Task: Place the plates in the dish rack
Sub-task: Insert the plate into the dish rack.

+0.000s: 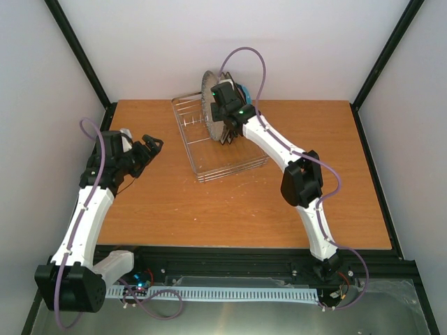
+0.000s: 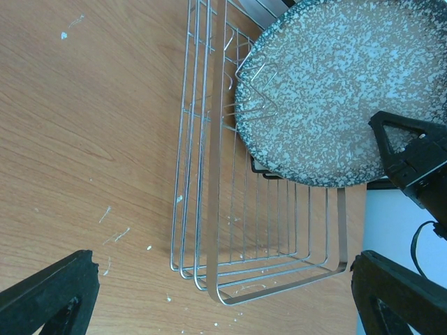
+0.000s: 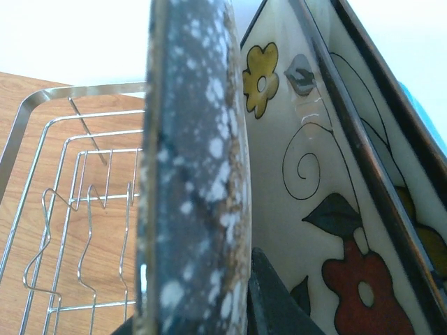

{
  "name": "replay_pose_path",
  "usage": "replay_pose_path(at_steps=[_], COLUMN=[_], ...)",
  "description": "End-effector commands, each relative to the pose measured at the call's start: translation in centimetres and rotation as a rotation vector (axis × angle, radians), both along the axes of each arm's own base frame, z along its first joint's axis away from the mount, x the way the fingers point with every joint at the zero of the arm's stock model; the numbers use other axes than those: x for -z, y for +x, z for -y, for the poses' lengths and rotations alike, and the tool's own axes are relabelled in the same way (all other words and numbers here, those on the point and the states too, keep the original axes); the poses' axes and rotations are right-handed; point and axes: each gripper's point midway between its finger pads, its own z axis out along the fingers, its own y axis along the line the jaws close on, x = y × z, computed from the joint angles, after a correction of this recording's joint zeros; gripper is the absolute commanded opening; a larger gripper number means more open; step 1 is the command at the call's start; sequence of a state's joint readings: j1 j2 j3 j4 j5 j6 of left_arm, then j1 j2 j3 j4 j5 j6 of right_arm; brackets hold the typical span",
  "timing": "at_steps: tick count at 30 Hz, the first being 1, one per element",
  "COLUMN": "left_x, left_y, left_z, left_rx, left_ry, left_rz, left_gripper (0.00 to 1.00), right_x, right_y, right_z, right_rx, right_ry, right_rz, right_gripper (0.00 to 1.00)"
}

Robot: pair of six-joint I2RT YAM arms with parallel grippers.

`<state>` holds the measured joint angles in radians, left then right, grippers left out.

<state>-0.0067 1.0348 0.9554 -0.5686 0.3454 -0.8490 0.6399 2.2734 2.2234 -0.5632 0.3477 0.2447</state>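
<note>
Grey speckled plate (image 2: 335, 91) stands upright in the dish rack (image 1: 223, 164) by the tabletop's (image 1: 209, 209) far edge, pinched by our right end effector (image 1: 223, 129); our left end effector (image 1: 151, 146) gapes.

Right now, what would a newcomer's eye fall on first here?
The round grey speckled plate, standing on edge at the far end of the dish rack with the right gripper shut on its rim. Close beside it stand square cream flowered plates. The left gripper is open, left of the rack.
</note>
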Motion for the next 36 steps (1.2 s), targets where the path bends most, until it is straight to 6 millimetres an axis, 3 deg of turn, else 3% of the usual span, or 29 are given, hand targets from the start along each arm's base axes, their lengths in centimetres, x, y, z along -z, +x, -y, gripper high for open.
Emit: replay_pose_path(at_steps=[1,9,12,15,24,31,36], left_x=[-2.2,-2.1,-2.1,-2.1,-2.1,-2.1,-2.2], left_y=[0.8,1.2,1.3,1.4,2.0,2.4,2.6], left_z=[-0.1,0.0,-0.1,0.0,0.0,0.3,0.5], left_rx=[0.011,0.017,0.017,0.018,0.023,0.035,0.045], left_ry=[0.009,0.008,0.010,0.010,0.006,-0.001,-0.009], left_rz=[0.069,0.066,0.065,0.066,0.068,0.071,0.077], left_gripper=[1.00,1.00,1.00,1.00,1.00,1.00,1.00], right_x=[-5.0,-4.7,-3.7,-4.1,-5.2,-6.3,-6.5], right_y=[2.1,2.5,2.6,2.6,2.4,1.8,1.3], right_z=[3.8,4.9,5.8,6.2,6.5,7.3,7.7], right_rx=[0.127,0.148,0.162,0.169,0.164,0.174,0.181], right_ry=[0.026,0.025,0.012,0.009,0.004,-0.013,-0.017], right_rz=[0.149,0.143,0.129,0.139,0.170,0.193,0.191], right_gripper=[0.03,0.03,0.03,0.16,0.17,0.25,0.36])
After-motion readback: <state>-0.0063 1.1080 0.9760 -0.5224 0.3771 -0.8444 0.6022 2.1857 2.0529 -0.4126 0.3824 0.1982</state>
